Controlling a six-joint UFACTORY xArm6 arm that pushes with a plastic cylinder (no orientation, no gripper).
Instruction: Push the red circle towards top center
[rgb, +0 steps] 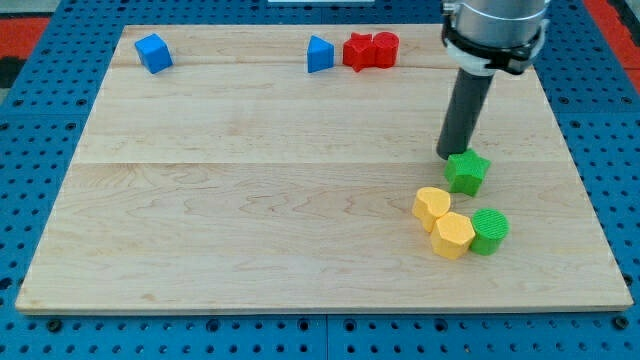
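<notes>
- Red circular block (386, 48): at the view's top, a little right of centre, on the pale wooden board (250, 200); upright, flat face up.
- Touching its left side: red star-like block (358, 51); exact outline hard to make out where the two reds merge.
- Just left of that pair, a narrow gap apart: blue block with a sloped top edge (319, 54).
- Far along the same top strip, near the view's top-left corner: blue cube (153, 52), well apart from the rest.
- My tip (453, 155): lower end of the straight dark rod, down on the board at the view's right, well below the red circular block and well apart from it.
- Tip against or just beside the upper-left edge of the green star block (466, 171); contact itself cannot be confirmed.
- No jaws on this tool, so nothing to read as apart or closed; rod end bare, nothing clamped.
- Below the green star block: yellow heart-like block (432, 206), touching yellow hexagonal block (453, 236), which touches green ridged round block (489, 231) on its right.
- Under the board: blue perforated base (620, 120).
</notes>
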